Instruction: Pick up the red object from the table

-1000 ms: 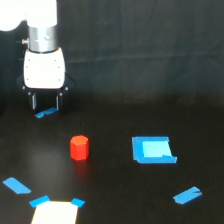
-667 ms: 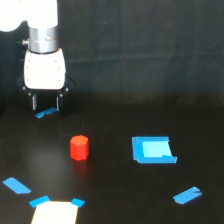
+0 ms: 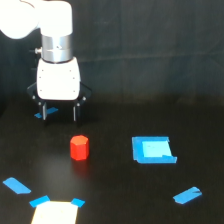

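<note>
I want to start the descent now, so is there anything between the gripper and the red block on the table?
Nothing visible stands in the way. The gripper hangs open above and behind the red object, and only bare black table shows between them. The blue tape pieces lie flat, off to the sides.

A single exterior view looks down at an angle across the bench [image 3: 150,100], fairly close, facing the hand [image 3: 59,114] from in front, slightly above its level
</note>
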{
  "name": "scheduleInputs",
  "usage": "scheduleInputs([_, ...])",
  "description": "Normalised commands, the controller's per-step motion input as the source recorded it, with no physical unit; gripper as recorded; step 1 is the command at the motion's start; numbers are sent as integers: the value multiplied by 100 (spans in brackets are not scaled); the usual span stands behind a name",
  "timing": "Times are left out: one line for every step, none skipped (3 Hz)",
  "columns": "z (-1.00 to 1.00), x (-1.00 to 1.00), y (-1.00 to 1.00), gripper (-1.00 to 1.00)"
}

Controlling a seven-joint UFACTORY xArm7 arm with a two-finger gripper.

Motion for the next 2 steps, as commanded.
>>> scheduleInputs([-100,65,-100,100])
scheduleInputs([-92,58,-100,100])
